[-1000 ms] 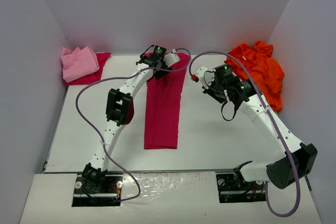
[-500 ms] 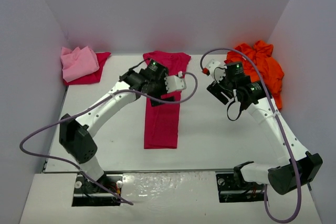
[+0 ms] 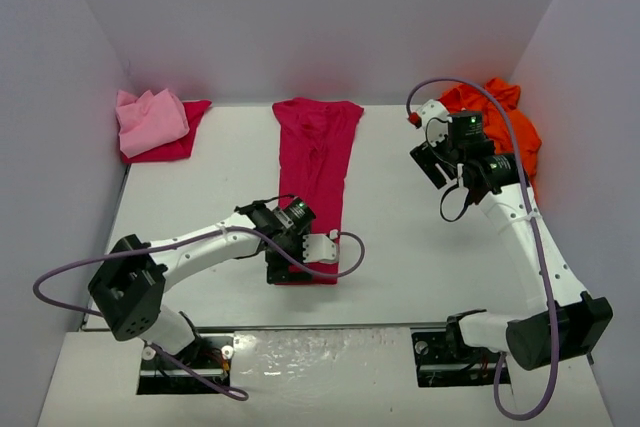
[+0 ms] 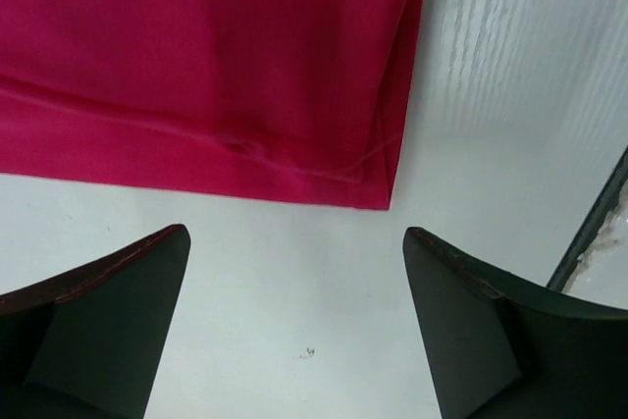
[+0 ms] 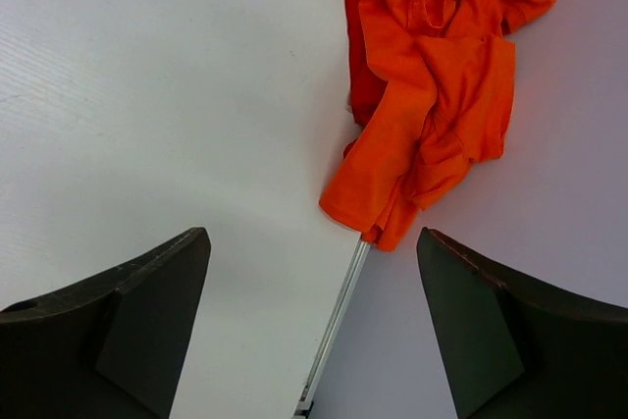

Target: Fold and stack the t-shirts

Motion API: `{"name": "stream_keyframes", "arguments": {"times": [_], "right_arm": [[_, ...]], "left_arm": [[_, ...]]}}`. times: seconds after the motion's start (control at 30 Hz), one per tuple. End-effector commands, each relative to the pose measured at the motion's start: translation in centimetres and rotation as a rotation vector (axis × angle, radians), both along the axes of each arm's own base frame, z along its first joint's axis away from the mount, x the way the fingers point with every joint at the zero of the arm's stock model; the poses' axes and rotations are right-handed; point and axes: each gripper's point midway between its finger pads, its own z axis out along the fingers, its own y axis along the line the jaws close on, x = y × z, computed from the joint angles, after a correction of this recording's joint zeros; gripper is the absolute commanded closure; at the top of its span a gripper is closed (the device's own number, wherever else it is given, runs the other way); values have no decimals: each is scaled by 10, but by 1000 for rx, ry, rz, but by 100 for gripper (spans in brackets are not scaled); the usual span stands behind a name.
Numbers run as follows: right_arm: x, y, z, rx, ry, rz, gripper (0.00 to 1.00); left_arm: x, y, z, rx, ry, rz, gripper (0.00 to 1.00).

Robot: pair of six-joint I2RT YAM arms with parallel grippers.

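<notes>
A crimson-magenta t-shirt [image 3: 315,172] lies on the white table [image 3: 400,247] as a long narrow strip, collar end at the back. My left gripper [image 3: 303,265] hovers open at its near hem; in the left wrist view the hem corner [image 4: 378,188] lies just beyond the open left gripper [image 4: 294,234], with bare table between the fingers. A crumpled bright orange t-shirt [image 3: 505,132] is heaped at the back right. My right gripper [image 3: 445,152] is raised beside it, open and empty; in the right wrist view the orange shirt [image 5: 432,85] lies ahead of the right gripper [image 5: 312,235].
A light pink t-shirt [image 3: 150,119] sits crumpled on a crimson cloth [image 3: 190,137] in the back left corner. Grey walls close in the table on three sides. The table's right edge [image 5: 334,331] runs between the right fingers. Purple cables loop from both arms.
My left gripper swung from the crimson shirt's collar end to its near hem, leaving the shirt flat. My right gripper opened and moved back-right toward the orange shirt.
</notes>
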Motion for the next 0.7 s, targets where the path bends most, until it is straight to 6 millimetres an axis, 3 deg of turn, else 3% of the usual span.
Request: {"name": "stream_keyframes", "arguments": {"times": [0.0, 0.17, 0.3, 0.67], "right_arm": [[5, -7, 13, 33, -77, -32, 16], [0, -14, 3, 32, -61, -47, 15], [0, -14, 3, 37, -59, -50, 15], [-1, -14, -9, 43, -40, -46, 15]], "left_arm": [[11, -32, 17, -105, -82, 11, 12], [5, -55, 18, -138, -47, 6, 12], [2, -67, 4, -112, -16, -7, 13], [-9, -73, -11, -81, 11, -24, 14]]}}
